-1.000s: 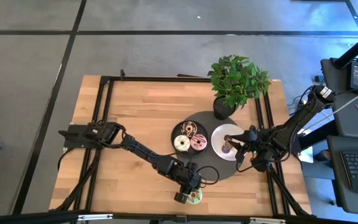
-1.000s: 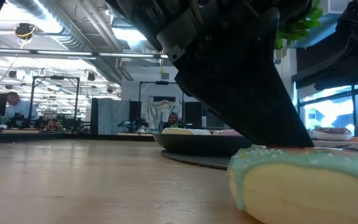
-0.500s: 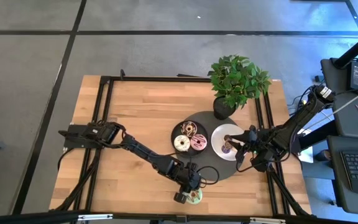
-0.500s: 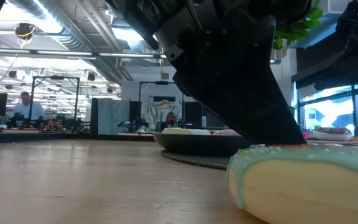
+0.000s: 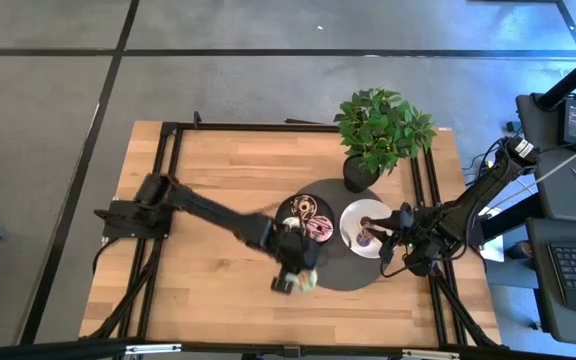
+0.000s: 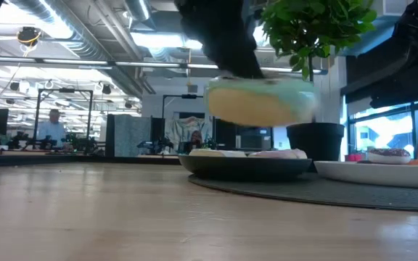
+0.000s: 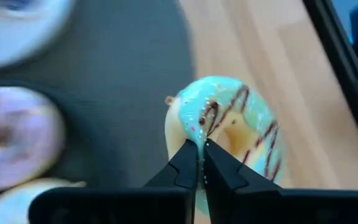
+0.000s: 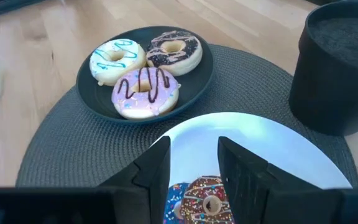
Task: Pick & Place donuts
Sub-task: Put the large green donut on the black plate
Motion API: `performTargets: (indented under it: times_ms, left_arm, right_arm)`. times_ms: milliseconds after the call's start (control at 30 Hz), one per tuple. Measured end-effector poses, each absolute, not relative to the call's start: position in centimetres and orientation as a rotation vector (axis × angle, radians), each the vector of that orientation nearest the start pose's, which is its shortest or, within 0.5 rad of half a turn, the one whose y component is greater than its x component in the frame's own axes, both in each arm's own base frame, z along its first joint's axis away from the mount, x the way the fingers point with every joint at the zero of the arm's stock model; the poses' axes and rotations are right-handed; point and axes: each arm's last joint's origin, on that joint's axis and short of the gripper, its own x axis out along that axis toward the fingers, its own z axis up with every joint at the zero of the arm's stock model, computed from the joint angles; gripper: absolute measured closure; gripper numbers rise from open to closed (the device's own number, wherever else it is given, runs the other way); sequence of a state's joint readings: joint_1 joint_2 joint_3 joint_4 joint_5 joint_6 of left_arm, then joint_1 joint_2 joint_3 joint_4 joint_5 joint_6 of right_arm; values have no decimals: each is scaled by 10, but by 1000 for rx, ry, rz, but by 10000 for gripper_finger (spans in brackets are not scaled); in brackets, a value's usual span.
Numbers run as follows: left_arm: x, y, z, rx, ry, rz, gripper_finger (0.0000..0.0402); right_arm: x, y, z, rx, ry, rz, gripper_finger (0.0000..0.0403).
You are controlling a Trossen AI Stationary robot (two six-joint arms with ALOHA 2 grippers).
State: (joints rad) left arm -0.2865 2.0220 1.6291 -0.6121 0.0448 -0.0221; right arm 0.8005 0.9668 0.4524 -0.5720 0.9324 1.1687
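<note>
Aloft, left claw (image 7: 201, 155) pinching green donut (image 7: 229, 127), right claw (image 8: 194, 163) spread above white plate (image 8: 272, 140), no legible writing.

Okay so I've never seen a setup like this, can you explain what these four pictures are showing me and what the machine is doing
It is a robot with two dark arms at a wooden table. One picture looks straight down from above, one looks level across the tabletop, and two come from cameras on the arms' wrists.

The left gripper is pinched shut on a toy green-iced donut, held in the air beside the black plate. That plate holds three donuts: pink, white and brown. It rests on a round dark mat.

The right gripper is open above a sprinkled donut on the white plate. A potted plant stands behind the plates.
</note>
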Motion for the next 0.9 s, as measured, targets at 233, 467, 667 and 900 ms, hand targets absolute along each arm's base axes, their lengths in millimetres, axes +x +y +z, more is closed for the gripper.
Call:
performTargets:
  times_ms: [233,467,667,900]
  left_arm:
    - [419,-50,257,73,937,-167,392]
    - [422,16,245,-56,922,-186,392]
    - [416,51,224,-127,906,-167,392]
    - [408,66,204,-164,929,-132,391]
  right_arm:
    - [122,93,177,289,513,-474,267]
    - [122,93,177,294,527,-467,267]
    - [122,93,177,291,527,-468,267]
    - [122,93,177,287,528,-467,267]
